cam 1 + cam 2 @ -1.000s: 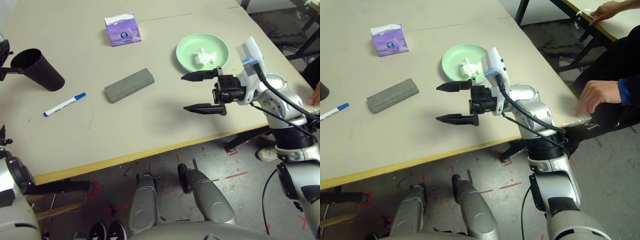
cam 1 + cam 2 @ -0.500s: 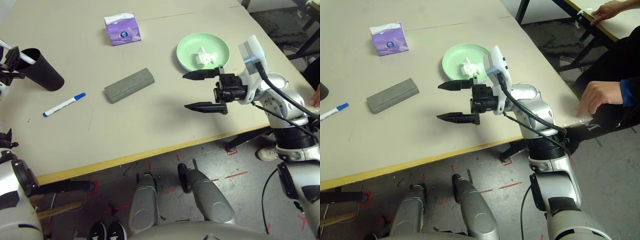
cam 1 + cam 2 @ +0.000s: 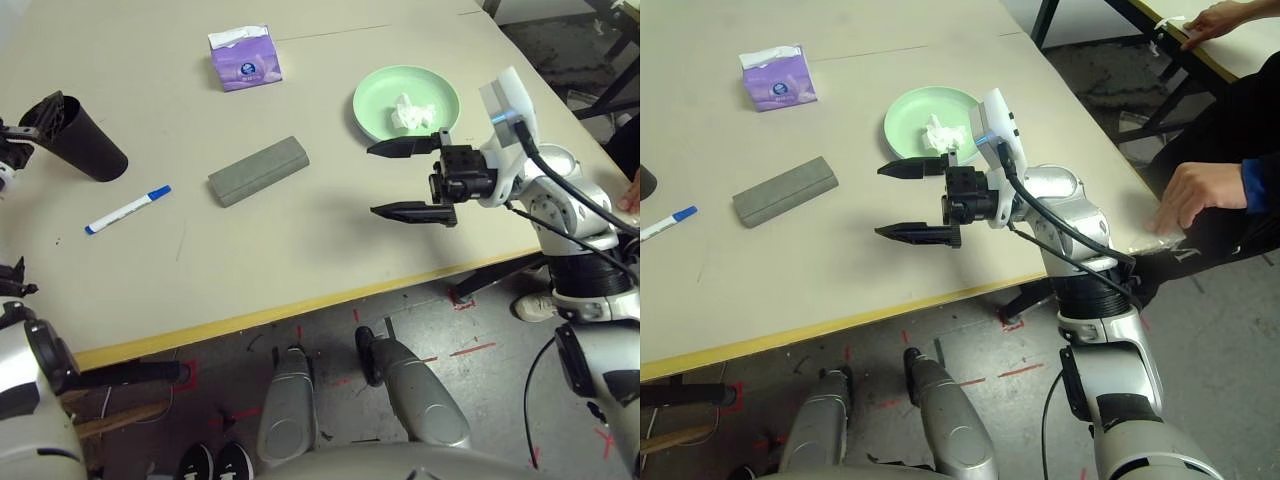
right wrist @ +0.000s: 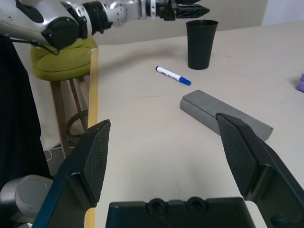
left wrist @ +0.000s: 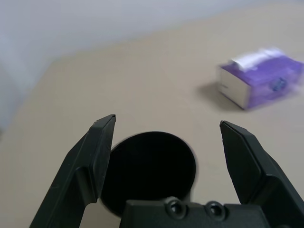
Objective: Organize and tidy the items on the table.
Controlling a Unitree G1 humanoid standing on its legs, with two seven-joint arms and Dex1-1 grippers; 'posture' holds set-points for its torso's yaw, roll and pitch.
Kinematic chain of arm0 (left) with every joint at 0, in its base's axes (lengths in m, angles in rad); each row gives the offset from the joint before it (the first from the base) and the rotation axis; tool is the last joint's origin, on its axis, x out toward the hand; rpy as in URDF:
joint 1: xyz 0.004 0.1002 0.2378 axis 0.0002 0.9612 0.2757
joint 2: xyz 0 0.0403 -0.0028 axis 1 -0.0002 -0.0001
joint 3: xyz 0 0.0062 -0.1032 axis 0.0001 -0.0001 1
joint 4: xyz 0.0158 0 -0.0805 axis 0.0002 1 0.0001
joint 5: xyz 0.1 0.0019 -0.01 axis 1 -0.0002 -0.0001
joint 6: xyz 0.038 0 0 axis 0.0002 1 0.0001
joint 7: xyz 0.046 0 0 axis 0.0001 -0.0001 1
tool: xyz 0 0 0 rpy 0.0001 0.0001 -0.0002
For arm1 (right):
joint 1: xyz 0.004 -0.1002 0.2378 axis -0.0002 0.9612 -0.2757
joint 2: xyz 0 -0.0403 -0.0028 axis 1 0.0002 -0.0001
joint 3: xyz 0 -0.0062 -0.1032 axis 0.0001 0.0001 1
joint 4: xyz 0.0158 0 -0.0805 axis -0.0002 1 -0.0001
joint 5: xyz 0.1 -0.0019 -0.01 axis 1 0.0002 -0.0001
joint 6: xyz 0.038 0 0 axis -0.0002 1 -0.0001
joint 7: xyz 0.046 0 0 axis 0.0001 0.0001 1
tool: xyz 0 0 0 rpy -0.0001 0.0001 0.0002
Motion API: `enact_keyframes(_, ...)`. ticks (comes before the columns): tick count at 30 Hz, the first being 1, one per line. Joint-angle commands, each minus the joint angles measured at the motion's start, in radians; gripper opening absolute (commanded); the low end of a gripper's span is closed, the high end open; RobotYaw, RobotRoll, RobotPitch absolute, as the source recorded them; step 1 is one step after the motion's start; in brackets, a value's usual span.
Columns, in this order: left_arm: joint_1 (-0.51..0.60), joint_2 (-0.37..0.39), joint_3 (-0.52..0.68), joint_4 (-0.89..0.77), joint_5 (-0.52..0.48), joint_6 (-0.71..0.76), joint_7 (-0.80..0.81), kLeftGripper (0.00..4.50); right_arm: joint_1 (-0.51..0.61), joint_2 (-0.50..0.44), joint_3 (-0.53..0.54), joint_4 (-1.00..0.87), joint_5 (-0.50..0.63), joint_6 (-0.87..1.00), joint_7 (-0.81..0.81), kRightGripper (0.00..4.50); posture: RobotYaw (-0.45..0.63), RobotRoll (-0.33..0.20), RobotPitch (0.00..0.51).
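Bare table (image 3: 330, 240) between case (image 3: 258, 171) and plate (image 3: 406, 103)

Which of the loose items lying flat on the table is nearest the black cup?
The white marker pen with the blue cap, just in front of the tall black cup; the grey rectangular glasses case lies farther off.

The right gripper (image 4: 166, 156) stands with its two black fingers wide apart above the beige table (image 4: 142, 137). Beyond them lie the grey glasses case (image 4: 225, 115) and a blue-capped marker pen (image 4: 173, 76) — then the upright black cup (image 4: 201, 37), the left gripper (image 4: 187, 7) spread just above it.
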Motion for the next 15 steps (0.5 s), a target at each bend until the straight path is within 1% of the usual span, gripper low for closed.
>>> enact_keyframes(1, -0.046, 0.11, -0.038, -0.066, -0.018, 0.096, -0.179, 4.46, 0.005, 0.0, -0.006, 0.0, -0.003, -0.014, 0.001, 4.5, -0.12, 0.0, 0.297)
enact_keyframes(3, -0.089, 0.182, -0.101, -0.149, -0.035, 0.196, -0.339, 4.46, 0.009, 0.005, -0.004, 0.002, -0.004, -0.02, -0.001, 4.5, -0.12, 0.0, 0.295)
enact_keyframes(5, -0.118, 0.221, -0.147, -0.204, -0.045, 0.261, -0.436, 4.46, 0.009, 0.009, -0.002, 0.007, -0.005, -0.026, -0.001, 4.5, -0.12, 0.0, 0.293)
enact_keyframes(9, -0.191, 0.266, -0.258, -0.327, -0.045, 0.379, -0.593, 4.46, 0.006, 0.018, 0.002, 0.017, -0.008, -0.037, 0.0, 4.5, -0.12, 0.0, 0.29)
enact_keyframes(11, -0.211, 0.286, -0.333, -0.415, -0.04, 0.456, -0.687, 4.46, 0.004, 0.022, 0.003, 0.021, -0.009, -0.041, 0.0, 4.5, -0.12, 0.0, 0.289)
enact_keyframes(15, -0.173, 0.312, -0.443, -0.54, 0.007, 0.524, -0.779, 4.46, 0.004, 0.028, 0.002, 0.023, -0.012, -0.049, -0.005, 4.5, -0.13, 0.0, 0.291)
